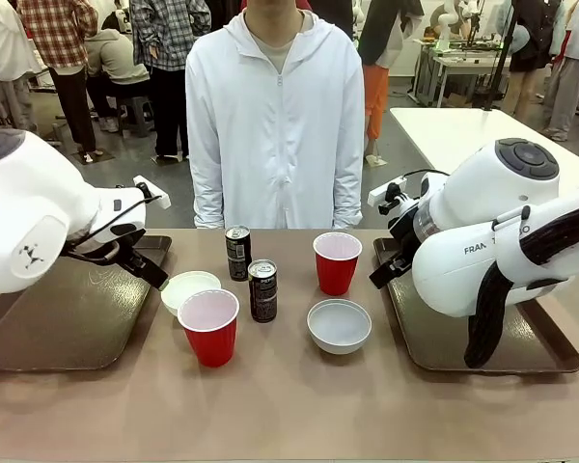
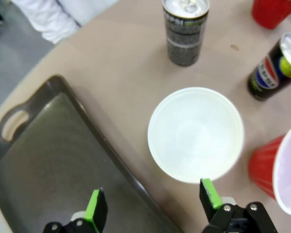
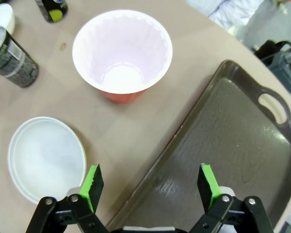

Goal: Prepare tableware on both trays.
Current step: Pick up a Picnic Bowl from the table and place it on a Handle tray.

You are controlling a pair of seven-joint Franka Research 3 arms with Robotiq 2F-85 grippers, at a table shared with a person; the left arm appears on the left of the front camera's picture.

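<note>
The left tray (image 1: 68, 318) lies at the table's nine o'clock side, dark brown and flat on the tan tabletop (image 1: 289, 405). The left gripper (image 2: 153, 198) hangs over that tray's inner rim, its green-padded fingers spread wide with nothing between them. Just off the rim, at the gripper's twelve o'clock in its wrist view, sits the left bowl (image 1: 189, 289), whitish and upright. The near cup (image 1: 209, 326), red with a white inside, stands just beside the bowl at its five o'clock. The far can (image 1: 237, 253) stands at the bowl's one o'clock and the near can (image 1: 262, 290) at its three o'clock, both upright and apart from each other. Farther right is the far cup (image 1: 337, 262), with the right bowl (image 1: 339, 324) at its six o'clock, close but apart. The right gripper (image 3: 150, 179) hovers over the inner rim of the right tray (image 1: 444, 338), its fingers likewise wide apart and holding nothing. A person (image 1: 275, 116) in a white jacket stands at the table's twelve o'clock.
</note>
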